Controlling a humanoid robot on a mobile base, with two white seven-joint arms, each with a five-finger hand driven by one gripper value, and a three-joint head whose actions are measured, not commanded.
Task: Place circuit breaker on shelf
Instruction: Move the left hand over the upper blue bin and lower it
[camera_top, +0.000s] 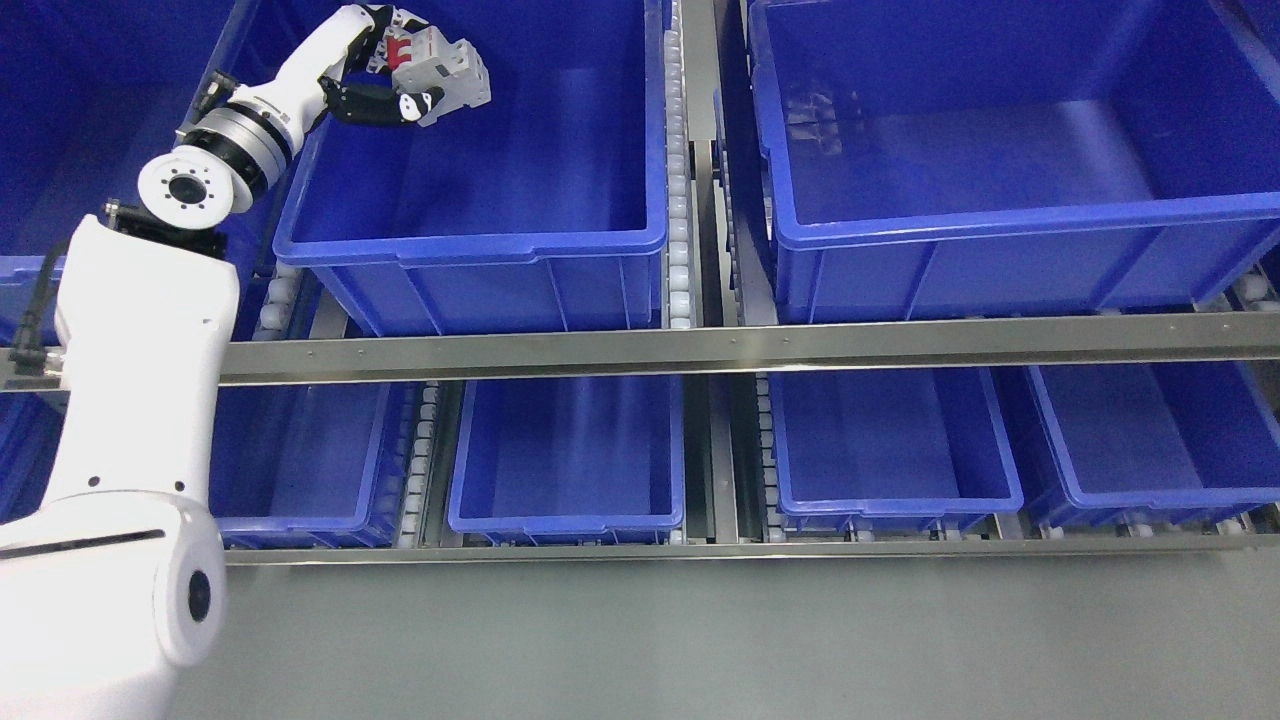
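Circuit breaker (445, 65) (white, red switch) pinched in left robot hand (395, 75), fingers curled around it, above upper-left blue bin (480, 245)

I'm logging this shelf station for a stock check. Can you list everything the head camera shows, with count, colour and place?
circuit breaker: one, white-grey with a red switch, held above the upper left bin
upper bins: two fully seen, blue, upper shelf level, one left and one right; part of another at the far left edge
lower bins: four, blue, lower shelf level, in a row, for example
shelf rails: two, bare metal, running across below each bin row, the upper at
roller tracks: several, white rollers, between the bins, for example
floor: grey, along the bottom
left hand: one, white and black, on the white left arm, closed on the circuit breaker
right hand: not in view
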